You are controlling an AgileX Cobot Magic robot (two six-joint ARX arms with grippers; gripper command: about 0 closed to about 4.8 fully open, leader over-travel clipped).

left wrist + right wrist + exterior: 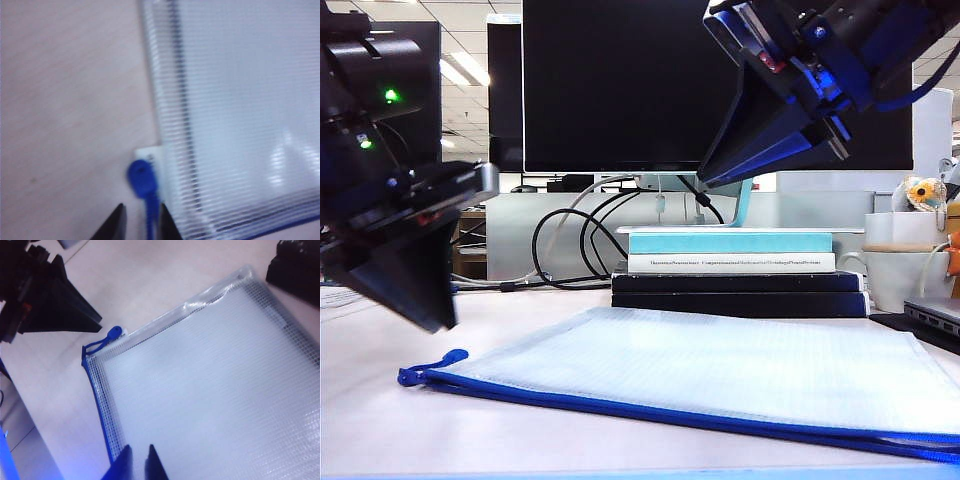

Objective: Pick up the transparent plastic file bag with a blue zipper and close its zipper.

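Observation:
The file bag (700, 365) lies flat on the table, a translucent mesh pouch with its blue zipper (670, 415) along the near edge. The blue cord pull loop (432, 370) sticks out at the bag's left corner. My left gripper (438, 322) hovers just above and left of that loop. In the left wrist view the loop (141, 175) shows through the gap of the left gripper (141, 214), whose jaws stand slightly apart without touching it. My right gripper (708, 182) hangs high over the books; in its wrist view the right gripper (138, 452) is narrowly open over the bag (210, 390), holding nothing.
A stack of teal, white and dark books (735, 265) stands behind the bag, with a large monitor (620, 80) and black cables (570, 245) further back. White mugs (900, 265) and a laptop edge (935, 315) sit at the right.

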